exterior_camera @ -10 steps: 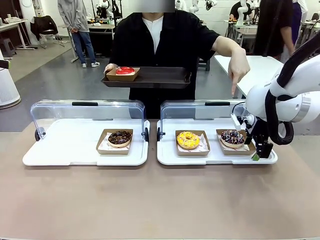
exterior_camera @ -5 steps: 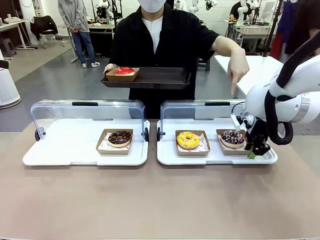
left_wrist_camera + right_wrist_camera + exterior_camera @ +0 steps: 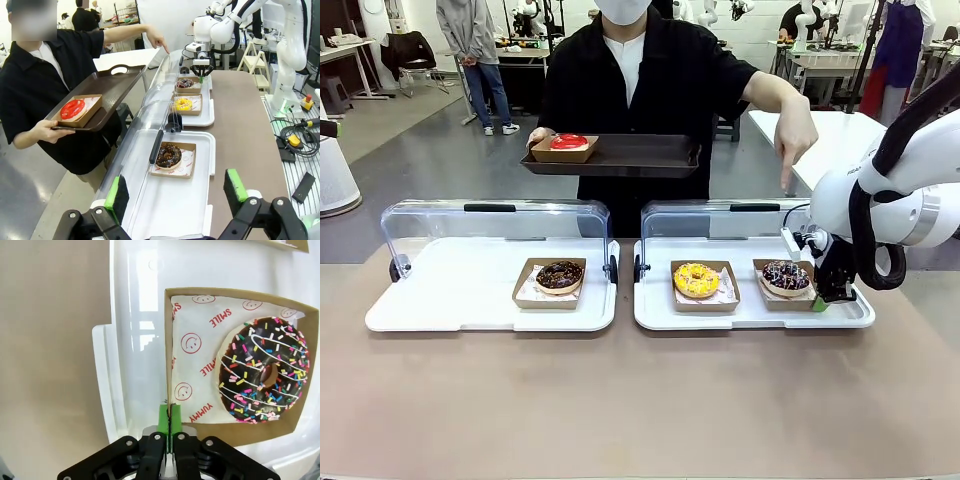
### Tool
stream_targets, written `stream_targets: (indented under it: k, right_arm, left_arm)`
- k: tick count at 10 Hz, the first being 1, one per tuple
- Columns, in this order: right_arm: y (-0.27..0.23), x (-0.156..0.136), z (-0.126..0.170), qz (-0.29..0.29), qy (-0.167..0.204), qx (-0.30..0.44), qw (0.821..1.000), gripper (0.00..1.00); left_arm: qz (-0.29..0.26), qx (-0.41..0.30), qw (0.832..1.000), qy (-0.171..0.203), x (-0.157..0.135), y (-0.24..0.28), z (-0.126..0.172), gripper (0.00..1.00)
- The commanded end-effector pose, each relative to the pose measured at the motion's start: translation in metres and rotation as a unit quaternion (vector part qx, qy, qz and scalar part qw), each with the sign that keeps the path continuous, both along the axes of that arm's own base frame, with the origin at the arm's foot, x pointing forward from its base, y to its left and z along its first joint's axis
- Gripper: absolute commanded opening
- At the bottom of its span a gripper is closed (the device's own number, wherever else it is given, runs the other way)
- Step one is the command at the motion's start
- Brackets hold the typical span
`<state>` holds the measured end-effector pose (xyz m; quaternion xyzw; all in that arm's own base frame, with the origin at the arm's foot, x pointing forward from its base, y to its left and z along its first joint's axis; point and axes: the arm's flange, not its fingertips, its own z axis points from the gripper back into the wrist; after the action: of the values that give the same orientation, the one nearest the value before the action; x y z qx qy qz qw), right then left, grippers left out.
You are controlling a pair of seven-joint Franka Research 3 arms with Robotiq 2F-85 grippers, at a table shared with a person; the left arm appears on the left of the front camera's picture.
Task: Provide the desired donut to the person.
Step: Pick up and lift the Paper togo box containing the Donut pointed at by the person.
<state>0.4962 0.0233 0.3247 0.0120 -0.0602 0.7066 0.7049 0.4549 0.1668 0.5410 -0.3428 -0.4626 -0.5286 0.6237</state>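
- The sprinkled chocolate donut (image 3: 260,370) sat in its cardboard box (image 3: 235,432) just ahead of the right end effector (image 3: 170,421) and a little to one side of it, on the white tray (image 3: 135,340).
- The right end effector's green pads (image 3: 162,420) were pressed together on the box's nearest wall, close to a corner, pinching the thin card.
- Beyond that end effector, the person's hand (image 3: 798,135) pointed down at this donut, so it was likely the wanted one.
- A corner pinch is a weak hold. The lift would go best slow and level, so the box neither sagged nor slipped.
- The dark tray (image 3: 630,155) the person held lay farther off and higher, past the clear lid (image 3: 720,215), which the box had to clear.
- The left end effector (image 3: 176,190) stood spread and empty above the counter (image 3: 245,125).
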Motion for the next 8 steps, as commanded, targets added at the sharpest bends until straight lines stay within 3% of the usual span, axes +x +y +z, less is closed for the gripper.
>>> stream_targets:
  k: [1,4,6,8]
  right_arm:
    - [0.000,-0.003,-0.005,0.005,-0.006,-0.007,1.000,0.00]
    - [0.004,-0.016,0.010,0.006,-0.013,-0.006,1.000,0.00]
    - [0.015,-0.053,0.047,0.000,0.016,-0.008,1.000,0.00]
    - [0.019,-0.098,0.093,-0.001,0.022,-0.007,1.000,0.00]
  left_arm:
    - [-0.001,0.001,1.000,-0.005,-0.001,0.001,0.000,1.00]
    - [-0.001,0.001,1.000,-0.005,-0.001,0.001,0.000,1.00]
    - [-0.001,0.001,1.000,-0.005,-0.001,0.001,0.000,1.00]
    - [-0.001,0.001,1.000,-0.005,-0.001,0.001,0.000,1.00]
